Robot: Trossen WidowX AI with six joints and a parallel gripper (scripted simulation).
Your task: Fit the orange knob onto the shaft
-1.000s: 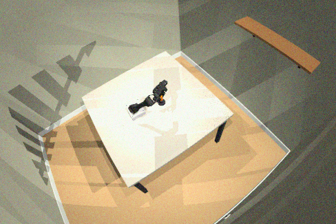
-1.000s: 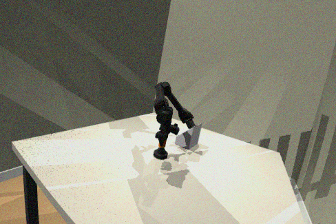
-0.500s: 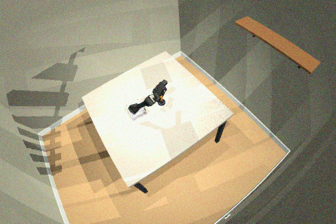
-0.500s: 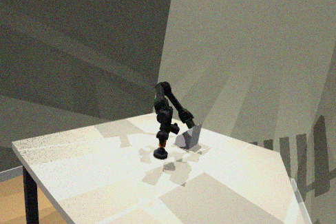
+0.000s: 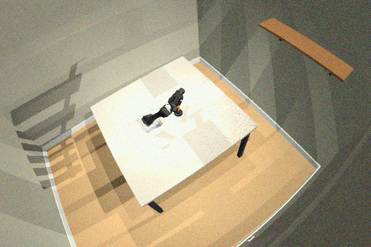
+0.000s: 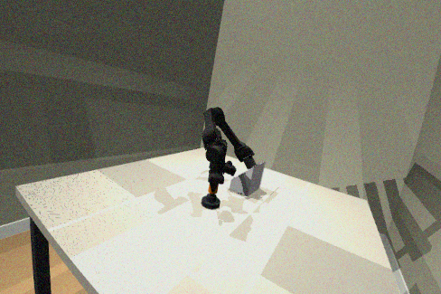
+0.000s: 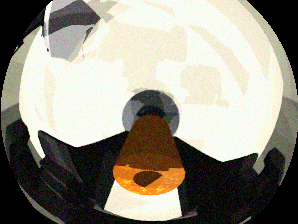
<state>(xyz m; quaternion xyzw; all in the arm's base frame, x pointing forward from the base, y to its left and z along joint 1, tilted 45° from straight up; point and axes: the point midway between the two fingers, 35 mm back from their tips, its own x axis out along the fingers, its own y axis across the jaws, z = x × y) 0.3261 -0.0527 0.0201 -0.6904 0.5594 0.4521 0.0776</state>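
The orange knob point(image 5: 178, 109) point(image 6: 210, 190) point(image 7: 149, 150) is upright between the fingers of my gripper point(image 6: 212, 185) point(image 7: 150, 137), which is shut on it. The round dark pedestal point(image 5: 179, 113) point(image 6: 211, 203) point(image 7: 129, 119) stands on the table directly under the knob. In the wrist view the knob's lower end overlaps the dark shaft area at the pedestal's middle. In the exterior view a short dark part shows between the knob and the wide pedestal base. Whether the shaft tip is inside the hole is hidden, and so is the shaft's flat side.
A grey angled panel point(image 6: 254, 180) point(image 7: 70, 31) stands on the pale table point(image 5: 125, 136) point(image 6: 149, 252) beside the arm's base. The arm arches over from there to the pedestal. A wooden shelf point(image 5: 308, 46) is on the wall, away from the table. Shadow patches cross the table.
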